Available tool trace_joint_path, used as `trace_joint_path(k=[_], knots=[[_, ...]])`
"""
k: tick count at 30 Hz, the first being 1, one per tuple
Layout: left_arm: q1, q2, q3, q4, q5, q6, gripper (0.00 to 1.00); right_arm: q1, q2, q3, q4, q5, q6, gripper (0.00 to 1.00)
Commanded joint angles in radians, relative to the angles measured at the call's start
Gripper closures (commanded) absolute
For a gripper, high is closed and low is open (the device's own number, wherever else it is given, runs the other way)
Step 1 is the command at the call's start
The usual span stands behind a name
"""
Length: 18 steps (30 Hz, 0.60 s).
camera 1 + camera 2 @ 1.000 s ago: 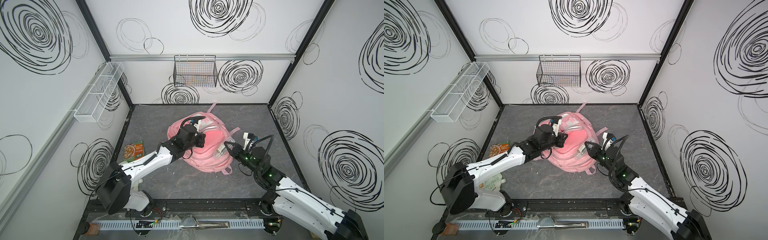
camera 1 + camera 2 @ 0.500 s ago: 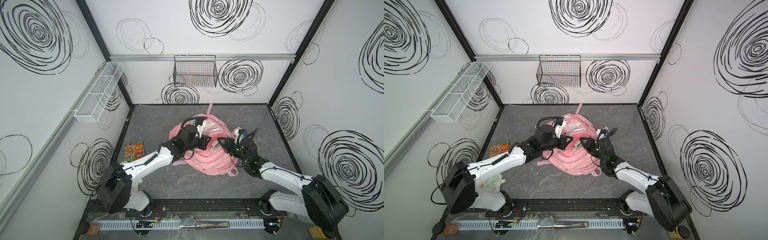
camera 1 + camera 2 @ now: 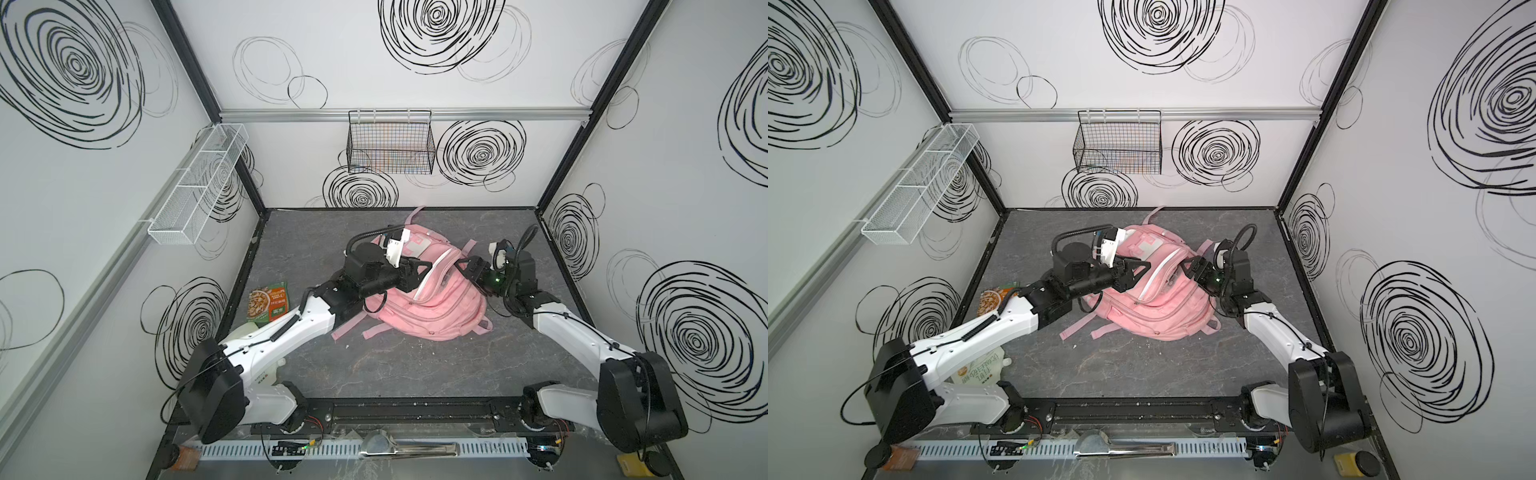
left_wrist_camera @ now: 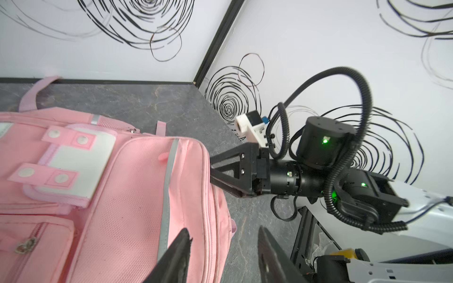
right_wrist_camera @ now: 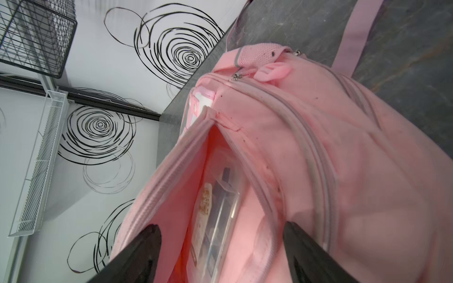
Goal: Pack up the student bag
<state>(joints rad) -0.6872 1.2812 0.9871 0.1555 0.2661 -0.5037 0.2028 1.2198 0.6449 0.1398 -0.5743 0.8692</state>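
Backpack (image 3: 432, 309), pink, is lying in the middle of the table (image 3: 395, 365), one pocket (image 5: 176, 196) gaping. Left gripper (image 4: 224, 235) is hanging over its side edge, jaws apart, gripping nothing. Right gripper (image 5: 220, 230) is straddling the pocket's mouth, jaws wide, holding nothing.

White-shelled arms (image 3: 286, 332), black joints (image 3: 216, 390), black right gripper (image 4: 213, 169), corrugated cables (image 4: 362, 98), green lights (image 4: 325, 141).

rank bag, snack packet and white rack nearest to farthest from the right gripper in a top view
1. bag, in the middle, right at the right gripper.
2. snack packet, far left, beyond the bag.
3. white rack, mounted high, farther left than the packet.
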Motion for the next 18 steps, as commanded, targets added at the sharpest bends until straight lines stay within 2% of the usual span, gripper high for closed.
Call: trace_joint_path(k=[1,3,4,8,12,15,18], knots=[[0.041,-0.106,-0.04,-0.03,-0.065,0.035,0.52,0.013,-0.057,-0.046,-0.052,-0.107,-0.005,0.22],[0.065,-0.169,-0.092,-0.07,-0.104,0.041,0.51,0.033,-0.102,-0.054,-0.091,-0.096,-0.002,0.26],[0.083,-0.2,-0.12,-0.095,-0.126,0.047,0.5,0.052,-0.137,-0.051,-0.139,-0.054,-0.018,0.28],[0.186,-0.295,-0.189,-0.196,-0.173,0.099,0.5,0.19,-0.313,-0.016,-0.334,0.263,-0.051,0.37],[0.189,-0.316,-0.193,-0.259,-0.318,0.223,0.5,0.401,-0.455,-0.005,-0.411,0.586,0.009,0.51],[0.201,-0.328,-0.21,-0.236,-0.356,0.242,0.49,0.563,-0.429,0.012,-0.399,0.705,0.069,0.55],[0.211,-0.337,-0.222,-0.221,-0.379,0.237,0.49,0.721,-0.286,0.082,-0.393,0.794,0.084,0.51]])
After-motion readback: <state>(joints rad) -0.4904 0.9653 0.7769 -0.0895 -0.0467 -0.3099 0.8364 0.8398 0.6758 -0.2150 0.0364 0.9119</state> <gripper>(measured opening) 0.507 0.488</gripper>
